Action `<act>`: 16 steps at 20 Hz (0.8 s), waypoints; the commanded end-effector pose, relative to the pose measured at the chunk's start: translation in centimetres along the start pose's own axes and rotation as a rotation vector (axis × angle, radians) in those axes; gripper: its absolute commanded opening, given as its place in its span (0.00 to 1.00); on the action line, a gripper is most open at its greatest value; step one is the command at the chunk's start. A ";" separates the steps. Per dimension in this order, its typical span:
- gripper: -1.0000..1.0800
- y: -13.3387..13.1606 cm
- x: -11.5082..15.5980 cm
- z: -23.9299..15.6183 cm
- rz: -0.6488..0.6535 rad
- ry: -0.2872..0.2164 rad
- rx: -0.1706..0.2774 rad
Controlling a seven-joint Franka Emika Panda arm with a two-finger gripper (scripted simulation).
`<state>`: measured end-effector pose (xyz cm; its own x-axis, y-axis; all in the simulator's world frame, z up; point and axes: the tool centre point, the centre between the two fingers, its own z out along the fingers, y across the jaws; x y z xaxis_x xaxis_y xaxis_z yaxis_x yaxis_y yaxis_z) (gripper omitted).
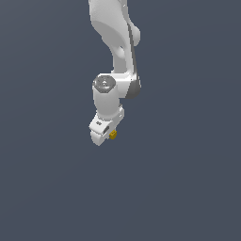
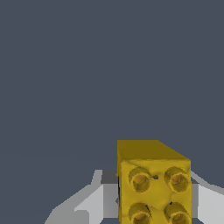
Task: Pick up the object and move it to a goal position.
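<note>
Yellow studded block (image 2: 154, 183) sits clamped between the white gripper (image 1: 107, 135) fingers, which are nearly closed

Only non-task thing: flat dark slate-grey ground (image 1: 188, 188), uniform, no texture or markings. Fills the whole exterior view around and behind everything else. Same plain grey surface (image 2: 65, 78) fills most of the wrist view. No edges, seams or other items visible on it.
</note>
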<state>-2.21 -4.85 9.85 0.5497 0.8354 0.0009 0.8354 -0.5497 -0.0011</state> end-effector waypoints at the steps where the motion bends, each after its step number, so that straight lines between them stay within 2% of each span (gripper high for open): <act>1: 0.00 1.4 -0.5 -2.2 0.000 0.001 0.000; 16: 0.00 10.0 -3.6 -14.8 -0.001 0.002 0.000</act>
<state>3.77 -12.75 23.54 0.5496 0.8354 0.0030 0.8354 -0.5496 -0.0008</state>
